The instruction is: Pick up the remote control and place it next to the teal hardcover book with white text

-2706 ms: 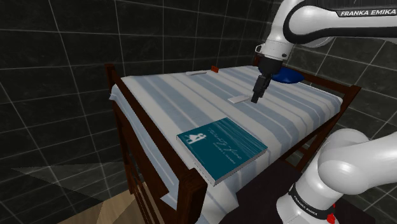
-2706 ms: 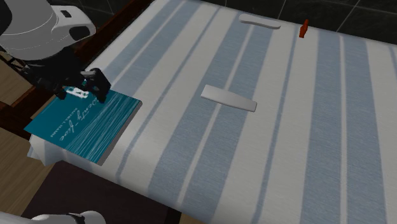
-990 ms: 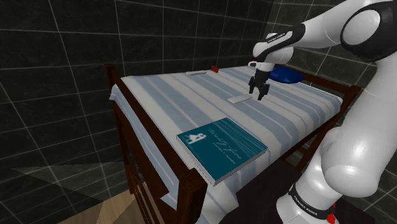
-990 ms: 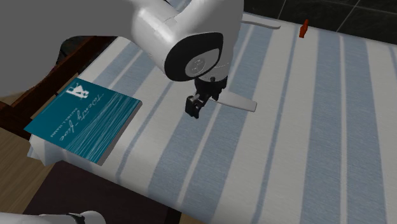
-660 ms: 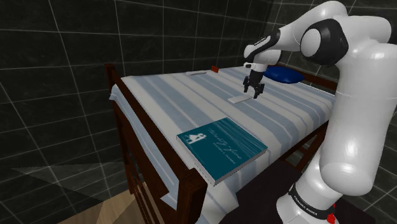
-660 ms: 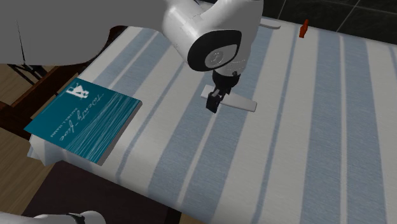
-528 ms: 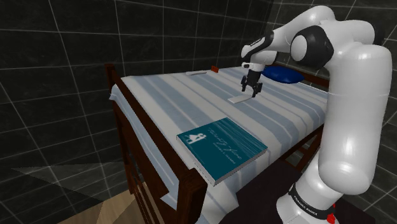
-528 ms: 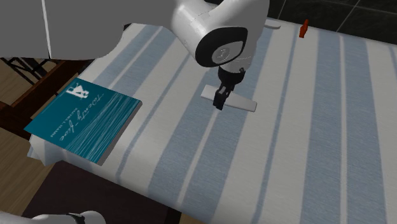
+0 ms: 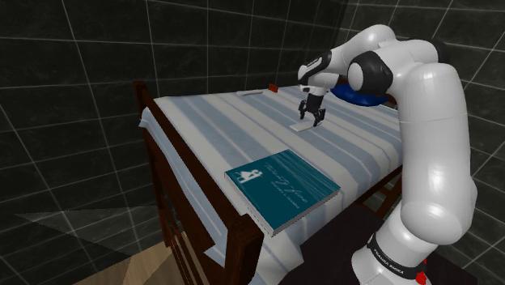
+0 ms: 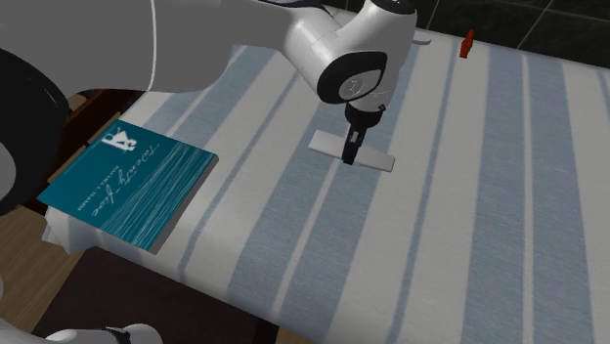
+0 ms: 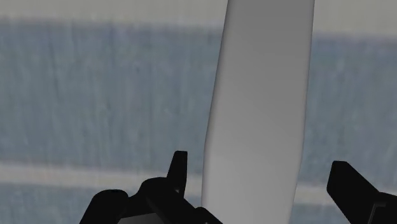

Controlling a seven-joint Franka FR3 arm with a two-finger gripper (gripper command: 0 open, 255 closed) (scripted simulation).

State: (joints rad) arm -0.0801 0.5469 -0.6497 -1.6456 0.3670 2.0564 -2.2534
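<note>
The remote control (image 9: 301, 127) is a plain white flat bar lying on the blue-and-white striped bed cover (image 9: 218, 129), mid-bed. My gripper (image 9: 310, 120) hangs straight down right over it, open. In the wrist view the remote (image 11: 261, 95) runs lengthwise between the two black fingertips (image 11: 179, 167), which stand apart on either side without clasping it. In the second exterior view the gripper (image 10: 352, 152) covers the remote's middle, and its end (image 10: 378, 160) sticks out. The teal hardcover book (image 9: 282, 190) with white text lies at the bed's near corner (image 10: 127, 184).
A second white flat bar (image 9: 249, 94) and a small red object (image 9: 273, 87) lie at the far edge of the bed. A blue cushion (image 9: 366, 97) sits behind the arm. The dark wooden bed frame (image 9: 162, 154) edges the cover; black tiled walls surround.
The arm has swung toward the shoulder view's left and come down, bringing the gripper from beside the remote to directly over it. The fingers stayed open; remote and book have not moved.
</note>
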